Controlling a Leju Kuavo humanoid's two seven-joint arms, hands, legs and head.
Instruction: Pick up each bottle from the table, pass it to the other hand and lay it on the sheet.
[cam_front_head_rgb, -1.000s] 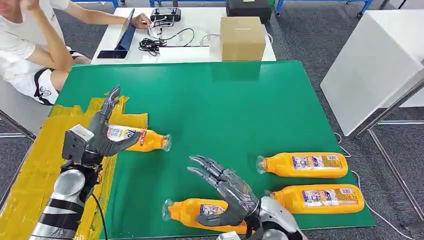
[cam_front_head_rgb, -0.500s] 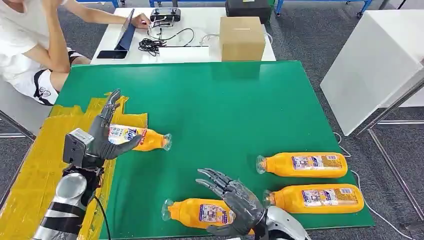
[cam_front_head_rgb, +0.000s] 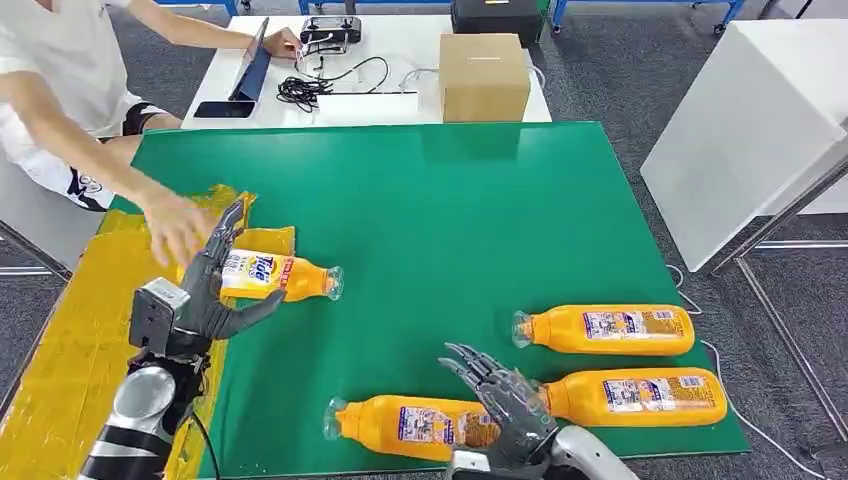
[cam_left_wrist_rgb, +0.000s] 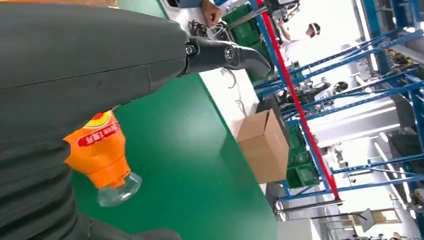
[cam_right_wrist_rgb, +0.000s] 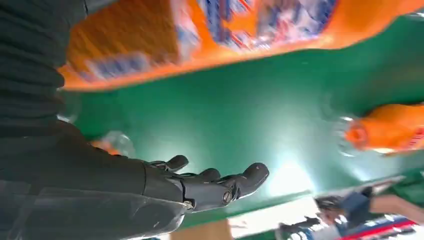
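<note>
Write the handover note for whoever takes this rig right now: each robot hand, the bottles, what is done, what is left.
Left robot hand: open, fingers spread beside the bottle on the sheet edge, which lies half on the yellow sheet, neck over the green table. A person's hand is reaching in right there; watch for it.
Right robot hand: open, holding nothing, above the near bottle.
Two more bottles lie on the table's right side: far right bottle and near right bottle.
Done: one bottle at the sheet.
Left: three bottles to pick up, pass across and lay down.
</note>
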